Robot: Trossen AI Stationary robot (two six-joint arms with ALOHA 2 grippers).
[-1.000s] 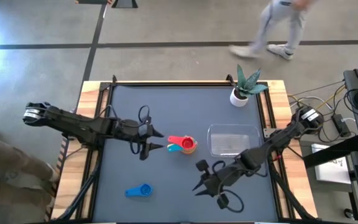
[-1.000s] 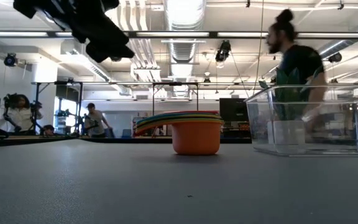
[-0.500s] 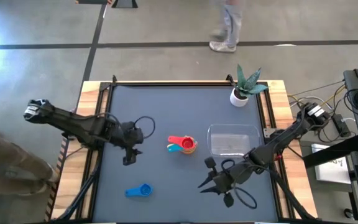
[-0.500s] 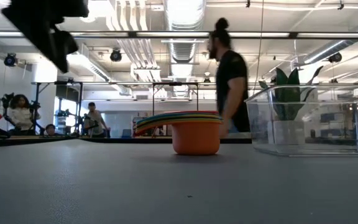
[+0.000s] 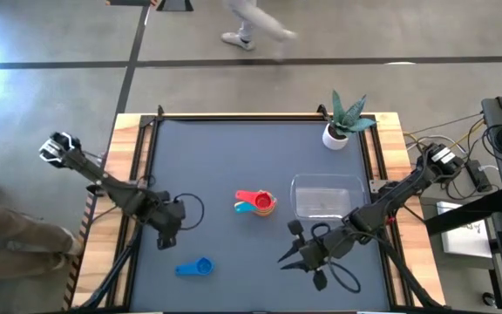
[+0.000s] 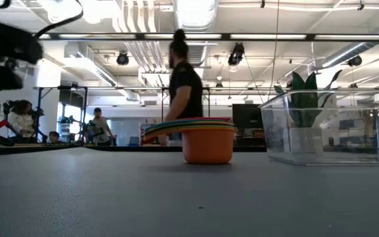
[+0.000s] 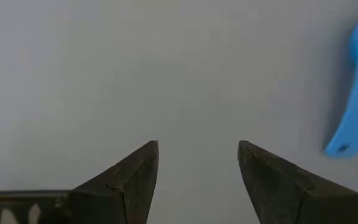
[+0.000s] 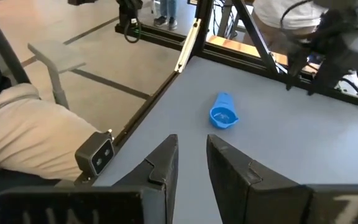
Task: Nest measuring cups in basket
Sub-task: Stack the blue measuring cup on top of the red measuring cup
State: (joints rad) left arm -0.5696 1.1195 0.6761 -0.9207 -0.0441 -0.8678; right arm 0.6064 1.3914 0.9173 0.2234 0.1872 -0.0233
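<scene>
Our left gripper (image 5: 166, 237) hangs with its two dark fingers spread and nothing between them, over the tabletop (image 5: 234, 157) toward its left edge and just behind the lone small blue plastic measuring cup (image 5: 194, 268), which lies near the front edge, left of centre. Our right gripper (image 5: 289, 259) waits over the front right part of the tabletop, its fingers a narrow gap apart and holding nothing. We judge the task partly done: a nested stack of round plastic measuring cups (image 5: 257, 202), orange bowl outermost with red and teal handles showing on top, sits near the middle of the tabletop, while the blue cup is not yet added. The low view shows several coloured rims layered in that stack, though we cannot count them. The clear rectangular plastic basket (image 5: 325, 194) stands just right of the stack, toward the right edge, and nothing appears to be in it, so the stack still has to go inside. The blue cup's long axis runs roughly parallel to the front edge, handle pointing to the left edge and bowl to the right, opening upward. The stack's handles likewise point toward the left edge, away from the basket. A small potted plant in a white pot (image 5: 336, 133) stands near the back right corner.
</scene>
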